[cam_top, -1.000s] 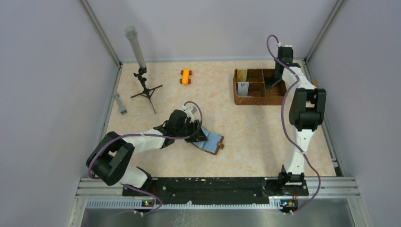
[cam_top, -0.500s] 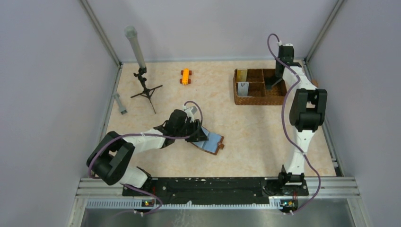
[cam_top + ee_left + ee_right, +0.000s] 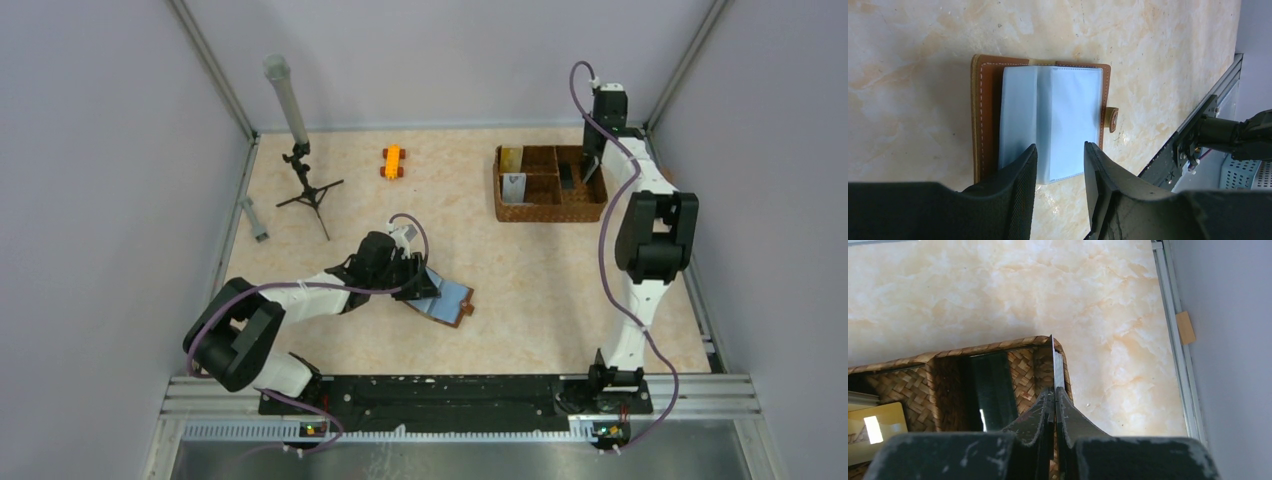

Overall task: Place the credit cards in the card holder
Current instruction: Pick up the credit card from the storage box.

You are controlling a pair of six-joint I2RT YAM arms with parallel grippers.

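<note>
Woven brown wicker, the corner of the basket [image 3: 998, 347], was seen directly below the right gripper [image 3: 1054, 392], whose fingers were clamped flat together on a grey-edged card [image 3: 1058, 367]. The card was viewed edge-on from the wrist. It was pinched at one end, and its long axis was carried straight out beyond the fingertips, over the basket's rim. To the left of those fingers a black card [image 3: 990, 390] was seen lying in the same compartment, and farther left a gold card [image 3: 873, 432] in another.

The card holder [image 3: 1050, 120] was found nowhere near the right fingers. From above it was placed well apart from them, across the table [image 3: 520, 280] towards the left arm and nearer the bases. It was spread open beneath the left gripper [image 3: 1059, 152], blue pockets up, with the snap tab [image 3: 1112, 120] at one side. The left fingers were held parted, astride the near edge of the pockets, with nothing clasped between them. Whether their tips were pressed on the leather could not be told.

The coming move was judged to turn on that gap. The pinched card would have to be carried from the basket to the holder by the right arm, while the left arm, much the nearer, was judged better suited to steadying the holder. The card's leading edge would need to be lined up with a pocket mouth, and which side of the blue pockets was open could not be made out
</note>
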